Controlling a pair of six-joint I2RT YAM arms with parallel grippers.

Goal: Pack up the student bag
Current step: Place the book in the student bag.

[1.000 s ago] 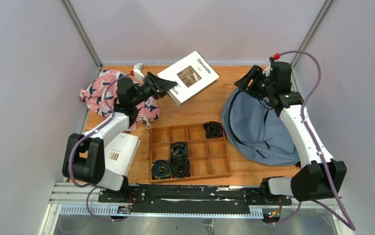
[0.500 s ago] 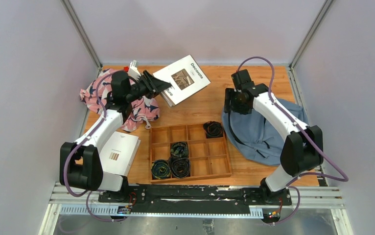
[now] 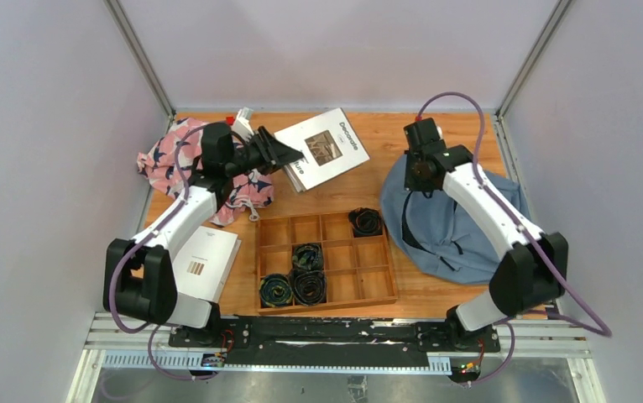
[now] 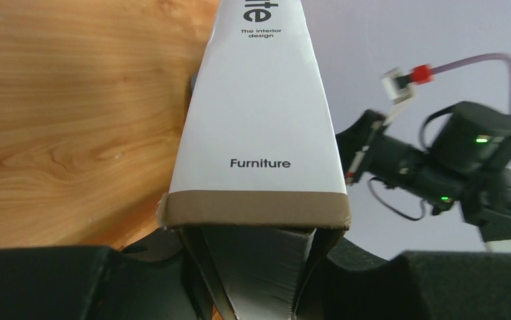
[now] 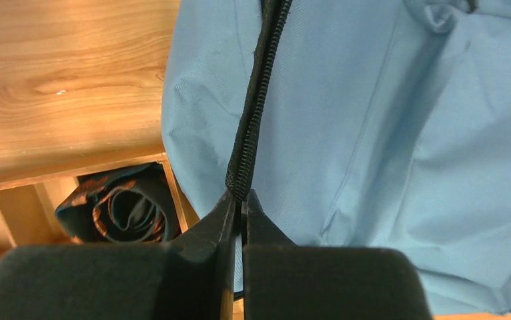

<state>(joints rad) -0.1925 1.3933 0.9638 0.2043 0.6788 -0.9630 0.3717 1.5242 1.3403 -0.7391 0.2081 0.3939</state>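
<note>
Desk (image 3: 343, 180): wooden, carrying everything.
Student bag (image 3: 452, 227): right of centre in the top view, slumped flat, touching the tray's right edge.
Tray (image 3: 335, 304): lower centre, rolled cloths in a few compartments.
Book (image 3: 322, 147): upper centre, white, its near edge clamped.
Left end effector (image 3: 289, 155): closed on that book.
Right end effector (image 5: 238, 207): pinched tight on the zipper trim (image 5: 256, 107).
Risk: it's a thin pinch, so a hard pull could slip off the trim, or drag the limp bag into the tray.
</note>
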